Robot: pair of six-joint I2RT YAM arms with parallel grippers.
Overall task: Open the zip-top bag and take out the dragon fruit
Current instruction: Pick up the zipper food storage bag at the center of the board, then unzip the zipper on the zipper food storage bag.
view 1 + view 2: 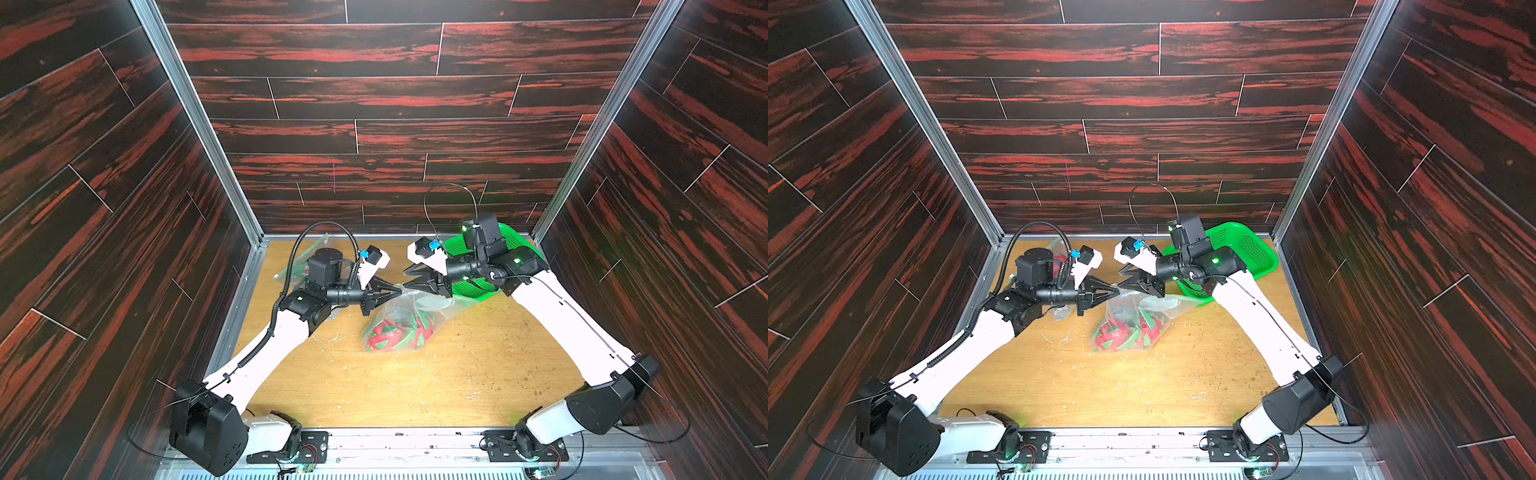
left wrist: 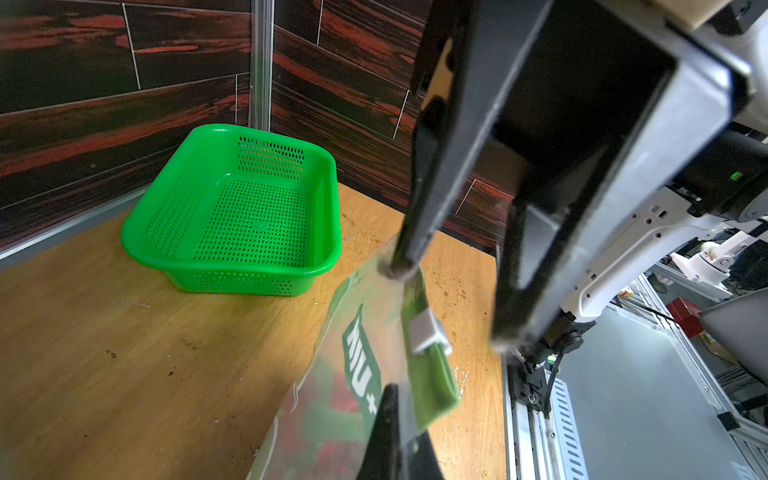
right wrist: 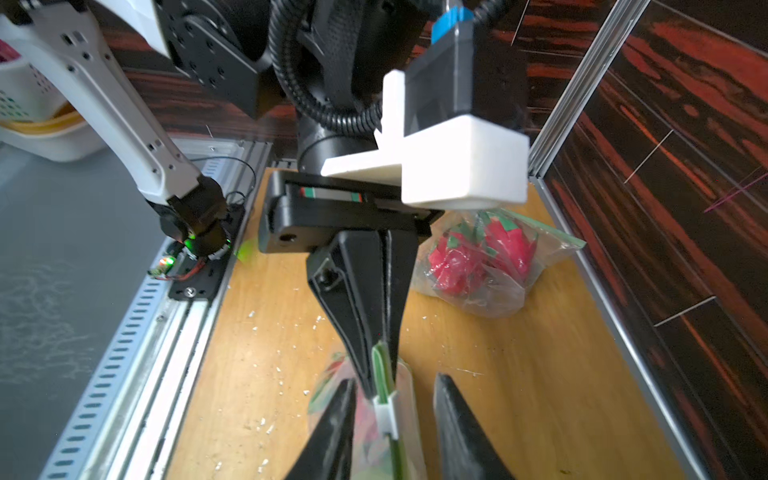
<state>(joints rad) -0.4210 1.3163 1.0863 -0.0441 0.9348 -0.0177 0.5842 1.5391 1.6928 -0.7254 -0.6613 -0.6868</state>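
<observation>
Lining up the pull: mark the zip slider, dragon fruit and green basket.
zip slider [image 3: 385, 415], right wrist view, middle of white clip.
dragon fruit [image 1: 392, 336], in a top view, body of the fruit.
green basket [image 2: 249, 224], left wrist view, bare floor.

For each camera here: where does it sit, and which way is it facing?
Top views: high over the front, looking down and forward at the table; both arms show.
Left wrist: on the left arm, faces the green basket; left gripper jaws shut on the zip-top bag.
Right wrist: on the right arm, faces the left gripper; right gripper jaws open astride the slider.
Shared: both wrist views show the slider.
</observation>
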